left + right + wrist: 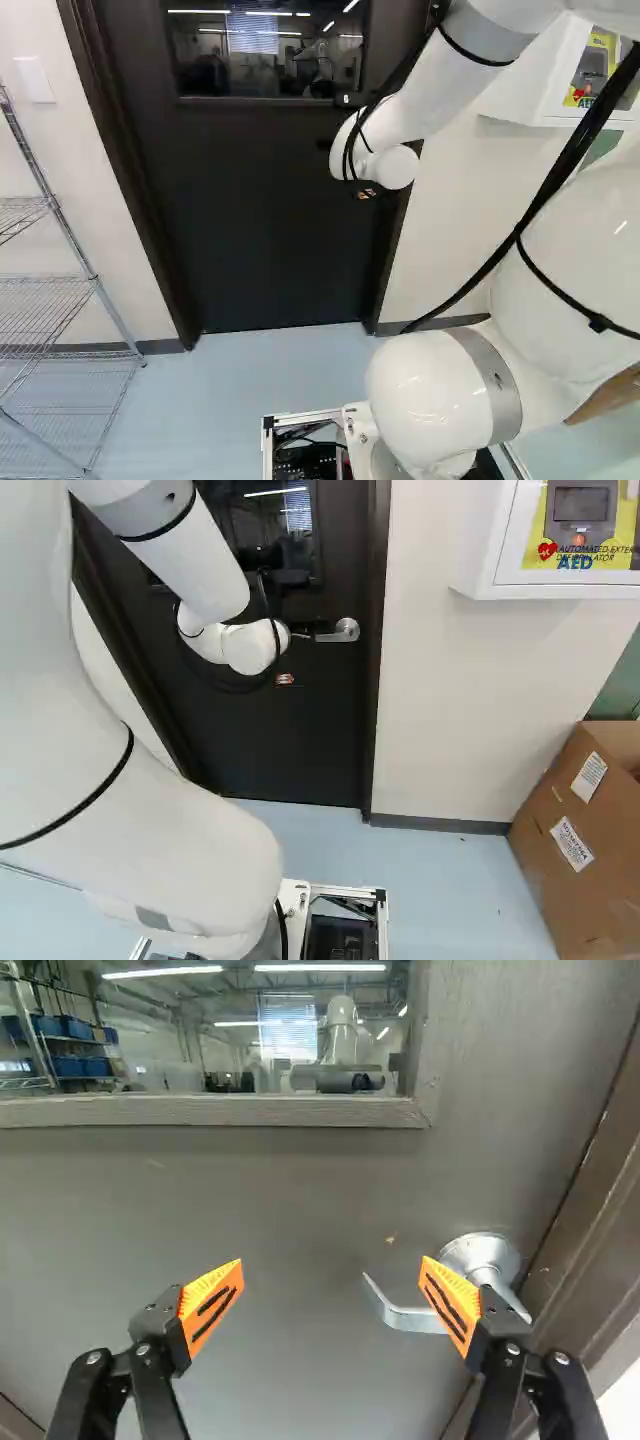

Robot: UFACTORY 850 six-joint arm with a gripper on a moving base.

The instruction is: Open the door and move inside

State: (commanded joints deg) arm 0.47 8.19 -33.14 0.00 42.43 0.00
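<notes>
at upper centre of the right base view, the gripper (332, 1262) gapes empty near the door lever (346, 630), presumably to grasp it.

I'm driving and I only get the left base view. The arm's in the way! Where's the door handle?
Observer: In the right base view, the silver handle is on the door, just right of the arm's end.

Operator: Is the claw grabbing it?

Observer: No. In the wrist view the claw is open, and part of the handle shows behind one orange pad.

Operator: What's the brown thing peeking in at my right edge, low down?

Observer: A cardboard box. The right base view shows white labels on it.
</notes>
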